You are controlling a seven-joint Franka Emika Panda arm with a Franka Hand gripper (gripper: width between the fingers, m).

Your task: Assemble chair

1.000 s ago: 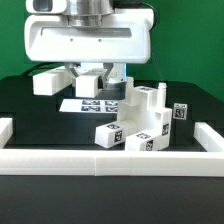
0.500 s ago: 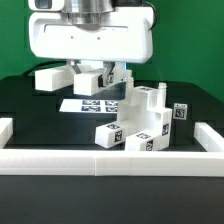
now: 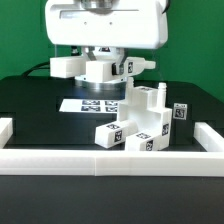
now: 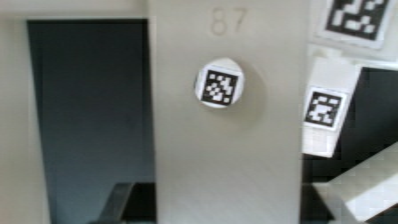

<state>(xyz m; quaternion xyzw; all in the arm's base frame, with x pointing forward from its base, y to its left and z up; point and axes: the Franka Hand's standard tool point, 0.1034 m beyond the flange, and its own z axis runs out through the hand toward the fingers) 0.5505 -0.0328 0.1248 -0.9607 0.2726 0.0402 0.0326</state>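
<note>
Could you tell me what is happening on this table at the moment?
The gripper holds a white chair part in the air, clear of the table. The partly built chair stands on the table nearer the front, toward the exterior view's right, apart from the held part, which is not yet joined to it.

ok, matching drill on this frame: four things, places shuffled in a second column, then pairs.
1 marker board
2 stepped chair assembly
3 long white part
4 white rail

A along the table front edge
B in the air over the marker board
C flat on the table, mid-scene
D standing on the exterior view's right of the marker board

Pairs: 1-C, 2-D, 3-B, 4-A
</note>
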